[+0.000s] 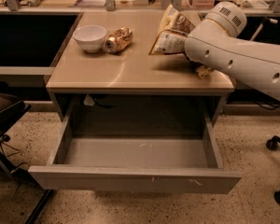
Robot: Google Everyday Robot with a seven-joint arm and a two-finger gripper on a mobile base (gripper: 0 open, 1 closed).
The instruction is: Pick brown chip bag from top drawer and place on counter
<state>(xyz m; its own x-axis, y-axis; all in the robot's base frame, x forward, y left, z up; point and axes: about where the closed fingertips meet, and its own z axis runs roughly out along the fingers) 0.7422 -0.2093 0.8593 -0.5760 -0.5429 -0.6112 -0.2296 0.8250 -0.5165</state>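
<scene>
The brown chip bag [171, 31] stands tilted over the right rear part of the counter [130, 73], its lower end at or near the tabletop. A crumpled cream-yellow end shows under the arm [204, 71]. My white arm [224, 50] reaches in from the right and ends at the bag. My gripper is at the bag's right side, hidden behind the arm's wrist. The top drawer [130, 180] is pulled fully out below the counter, and its grey floor shows nothing in it.
A white bowl [90, 37] and a crushed golden can [117, 39] sit at the counter's back left. A black chair [4, 111] stands at the left, and chair wheels [275, 146] at the right. A cluttered shelf runs along the back.
</scene>
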